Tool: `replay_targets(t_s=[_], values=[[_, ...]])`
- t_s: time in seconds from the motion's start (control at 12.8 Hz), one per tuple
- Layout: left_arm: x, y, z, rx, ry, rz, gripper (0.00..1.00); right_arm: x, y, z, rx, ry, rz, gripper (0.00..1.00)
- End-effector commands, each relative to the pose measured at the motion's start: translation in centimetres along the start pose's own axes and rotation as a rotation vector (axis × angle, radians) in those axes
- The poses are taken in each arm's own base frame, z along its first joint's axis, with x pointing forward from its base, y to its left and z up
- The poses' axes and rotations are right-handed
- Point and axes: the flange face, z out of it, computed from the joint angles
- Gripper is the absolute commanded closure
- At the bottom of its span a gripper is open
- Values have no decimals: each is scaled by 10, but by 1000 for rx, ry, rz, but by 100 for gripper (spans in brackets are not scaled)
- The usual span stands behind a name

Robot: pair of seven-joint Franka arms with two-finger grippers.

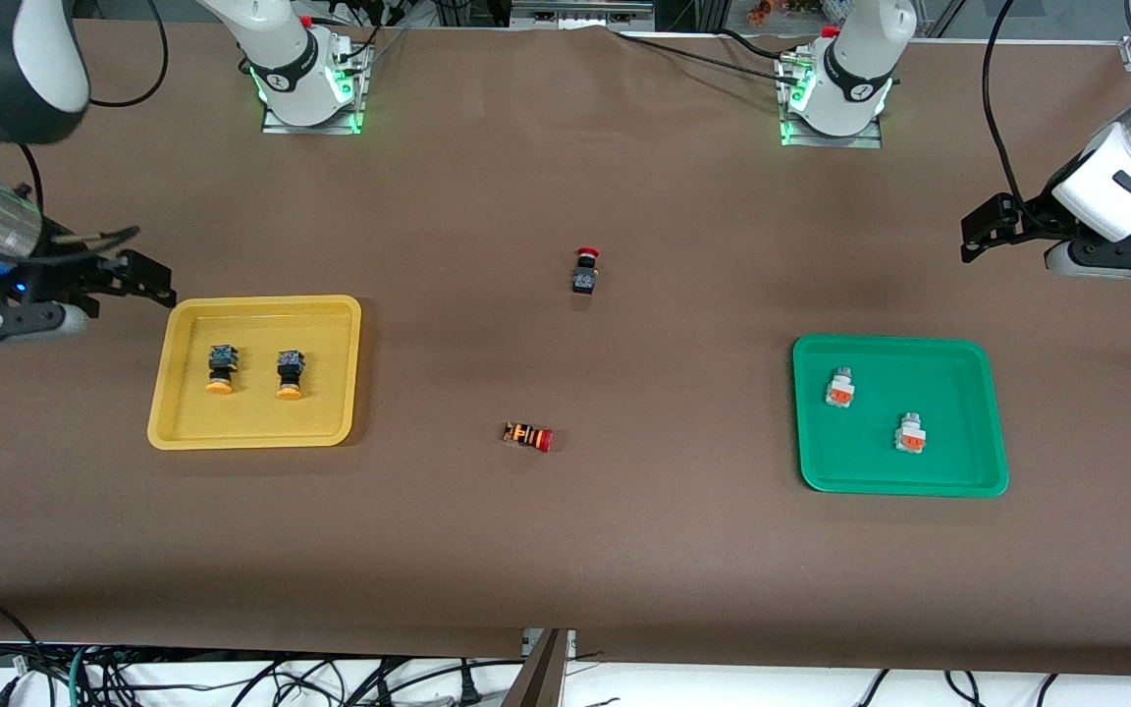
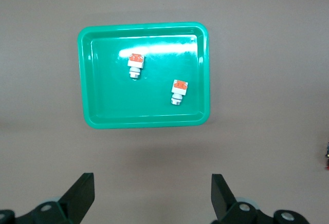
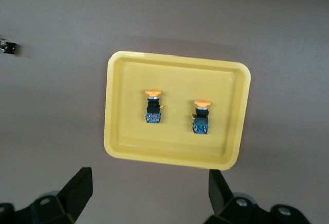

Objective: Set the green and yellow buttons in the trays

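Brown table under both arms, cables hanging along its near edge.

At the right arm's end: right gripper up in the air over bare table, just off the yellow tray's corner. Jaws spread wide, gripping nothing. Seen from the right wrist, right gripper with both fingers apart over bare cloth and the yellow tray clear of the jaws, not between them.

Inside the yellow tray: two yellow-capped buttons, side by side, apart from each other and from the rim, lying on their sides, dark bodies farther from the front camera and caps nearer. Same pair from the right wrist.

Mid-table, between the trays and well apart from both: black switch with a red cap, farther from the front camera; striped switch with a red cap, nearer, lying on its side. Neither in a tray.

Toward the left arm's end: green tray, holding two white buttons, apart from each other, orange faces showing. Same pair from the left wrist, both well inside the green tray.

Last, left gripper up over bare table at the left arm's end, farther from the front camera than the green tray. From the left wrist, left gripper with jaws wide and empty, tray clear of them.
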Motion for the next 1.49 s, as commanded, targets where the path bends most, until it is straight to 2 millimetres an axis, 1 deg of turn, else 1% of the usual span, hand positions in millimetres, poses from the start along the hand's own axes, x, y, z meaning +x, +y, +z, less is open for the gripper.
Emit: replay_targets(t_s=[0.0, 0.08, 0.24, 0.47, 0.63, 0.71, 0.86, 0.94, 1.41], values=[[-2, 1, -7, 16, 1, 26, 0, -19, -2, -31, -34, -6, -13, 0], [-2, 2, -10, 17, 7, 28, 0, -24, 1, -39, -66, -37, -17, 0], [-2, 3, -10, 17, 5, 29, 0, -29, -15, -55, -98, -77, -47, 0], [-2, 3, -10, 17, 5, 29, 0, -30, -20, -68, -97, -96, -54, 0], [-2, 4, -11, 17, 7, 31, 0, -30, -21, -71, -94, -91, -54, 0], [-2, 4, -11, 17, 7, 31, 0, -26, -22, -64, -91, -103, -59, 0], [-1, 4, -11, 17, 8, 32, 0, -20, -22, -72, -91, -83, -57, 0], [0, 4, -10, 17, 7, 33, 0, -18, -21, -68, -90, -95, -56, 0], [0, 4, -10, 17, 7, 33, 0, -16, -20, -65, -90, -101, -49, 0]])
